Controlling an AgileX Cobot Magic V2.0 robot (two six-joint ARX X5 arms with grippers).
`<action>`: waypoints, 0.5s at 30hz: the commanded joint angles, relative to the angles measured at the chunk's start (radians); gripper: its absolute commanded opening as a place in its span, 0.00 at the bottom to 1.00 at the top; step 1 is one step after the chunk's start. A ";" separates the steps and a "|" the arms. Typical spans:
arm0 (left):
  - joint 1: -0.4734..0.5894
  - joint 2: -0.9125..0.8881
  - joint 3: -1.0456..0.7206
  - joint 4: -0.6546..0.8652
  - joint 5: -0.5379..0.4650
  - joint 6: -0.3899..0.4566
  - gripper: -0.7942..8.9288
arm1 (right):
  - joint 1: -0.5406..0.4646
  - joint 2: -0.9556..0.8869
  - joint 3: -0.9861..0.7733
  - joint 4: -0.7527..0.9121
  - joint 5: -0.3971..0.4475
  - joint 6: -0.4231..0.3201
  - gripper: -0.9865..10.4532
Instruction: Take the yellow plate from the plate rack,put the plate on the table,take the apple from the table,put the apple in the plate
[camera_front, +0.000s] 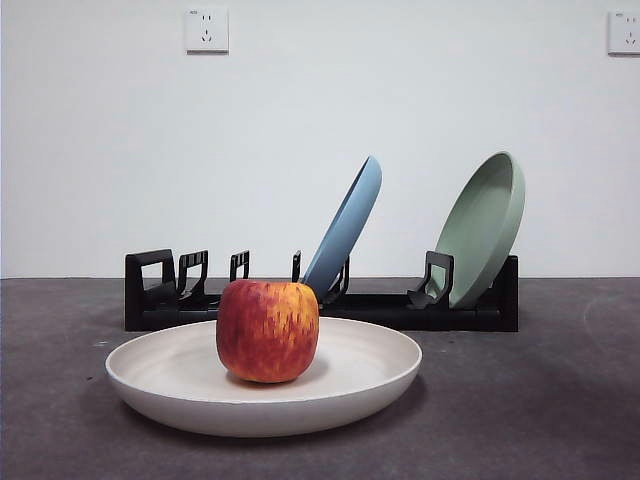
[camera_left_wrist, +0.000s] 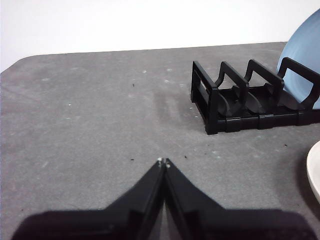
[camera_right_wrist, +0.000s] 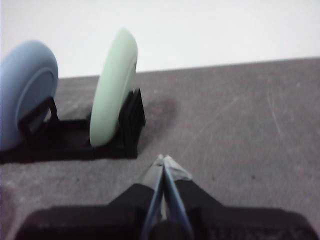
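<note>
The yellow plate (camera_front: 350, 375) lies flat on the table (camera_front: 560, 400) in front of the plate rack (camera_front: 380, 308). The red apple (camera_front: 267, 330) stands upright in the middle of the plate. A sliver of the plate's rim (camera_left_wrist: 315, 170) shows in the left wrist view. My left gripper (camera_left_wrist: 163, 162) is shut and empty, above bare table near the rack's handle end (camera_left_wrist: 210, 102). My right gripper (camera_right_wrist: 162, 160) is shut and empty, above bare table near the rack's other end (camera_right_wrist: 131, 122). Neither gripper shows in the front view.
A blue plate (camera_front: 345, 228) leans in the rack's middle and a sage-green plate (camera_front: 482, 225) leans at its right end. Both show in the right wrist view, blue (camera_right_wrist: 25, 92) and green (camera_right_wrist: 112, 85). The rack's left slots (camera_front: 190, 275) hold nothing.
</note>
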 joint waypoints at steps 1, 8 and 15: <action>0.003 -0.003 -0.013 0.000 -0.001 -0.007 0.08 | -0.002 -0.003 -0.023 -0.011 0.000 0.042 0.09; 0.003 -0.003 -0.013 0.000 -0.001 -0.007 0.08 | -0.002 -0.003 -0.023 -0.061 -0.005 0.079 0.09; 0.003 -0.003 -0.013 0.000 -0.001 -0.007 0.08 | -0.002 0.002 -0.023 -0.061 -0.020 0.101 0.09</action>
